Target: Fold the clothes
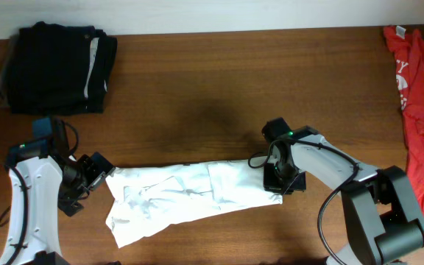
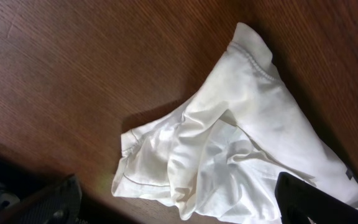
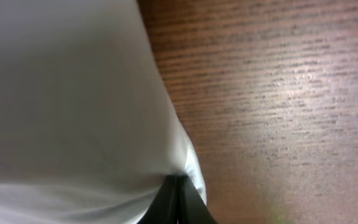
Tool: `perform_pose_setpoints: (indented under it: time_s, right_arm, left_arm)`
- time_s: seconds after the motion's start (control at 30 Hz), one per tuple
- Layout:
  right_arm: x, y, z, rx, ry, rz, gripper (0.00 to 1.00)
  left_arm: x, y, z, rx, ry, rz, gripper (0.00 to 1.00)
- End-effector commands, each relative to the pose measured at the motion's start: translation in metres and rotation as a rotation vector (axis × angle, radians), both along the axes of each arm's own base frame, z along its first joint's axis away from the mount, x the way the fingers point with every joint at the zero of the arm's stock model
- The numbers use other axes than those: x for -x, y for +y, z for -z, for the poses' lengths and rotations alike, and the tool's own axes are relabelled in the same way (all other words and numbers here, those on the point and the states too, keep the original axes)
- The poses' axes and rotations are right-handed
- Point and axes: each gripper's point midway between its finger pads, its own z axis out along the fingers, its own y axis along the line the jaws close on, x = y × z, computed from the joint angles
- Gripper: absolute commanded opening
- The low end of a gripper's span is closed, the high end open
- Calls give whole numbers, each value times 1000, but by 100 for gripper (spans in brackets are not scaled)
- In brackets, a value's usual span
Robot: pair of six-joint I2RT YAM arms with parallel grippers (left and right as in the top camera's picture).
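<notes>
The clothes [image 1: 182, 195], a white T-shirt, lie stretched in a crumpled band across the front of the table. My left gripper [image 1: 94, 180] hangs open at the shirt's left end. In the left wrist view its dark fingers [image 2: 48, 202] stand wide apart at the bottom corners, with rumpled white cloth [image 2: 241, 143] lying between and beyond them. My right gripper [image 1: 274, 182] is at the shirt's right end. In the right wrist view its black fingertips [image 3: 178, 202] are pressed together, pinching the edge of the white cloth [image 3: 61, 93].
A folded black garment [image 1: 54, 66] sits at the back left corner. A red garment [image 1: 422, 110] lies along the right edge. Bare brown wood [image 1: 219, 103] stretches between them, behind the shirt.
</notes>
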Motion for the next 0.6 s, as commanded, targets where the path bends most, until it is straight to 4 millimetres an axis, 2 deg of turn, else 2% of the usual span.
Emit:
perform_pose_setpoints:
  time_s: [0.0,0.17,0.2,0.23,0.27,0.3,0.33,0.4,0.5,0.57]
  right_arm:
    - [9,-20,2,79,56,70,4]
    - [-20,-36,-39,140,24,91,4]
    - [-30,-37,-48,144,1,85,10]
    - [-40,-39,-56,143,-29,77,38]
    - [-49,-41,-61,140,-55,71,77]
    - [-61,-45,-68,143,-90,74,98]
    - [-79,-58,-78,152,-143,113,98]
    - [-91,-72,-86,146,-174,170,98]
    - [-96,-102,-90,153,-184,266,98]
    - [-96,-119,-90,157,-180,318,98]
  left_arm:
    - [0,-1,0,7,-2,16,99]
    - [-1,-1,0,6,-4,16,99]
    - [-1,-1,0,6,-6,17,99]
    - [-2,0,0,4,-12,26,99]
    - [-5,0,0,1,-23,44,99]
    - [-8,1,0,-3,-35,63,97]
    - [-14,3,1,-12,-58,93,93]
    - [-23,8,3,-28,-87,118,93]
    - [-35,27,10,-105,-101,103,93]
    - [-35,34,15,-129,-79,96,93]
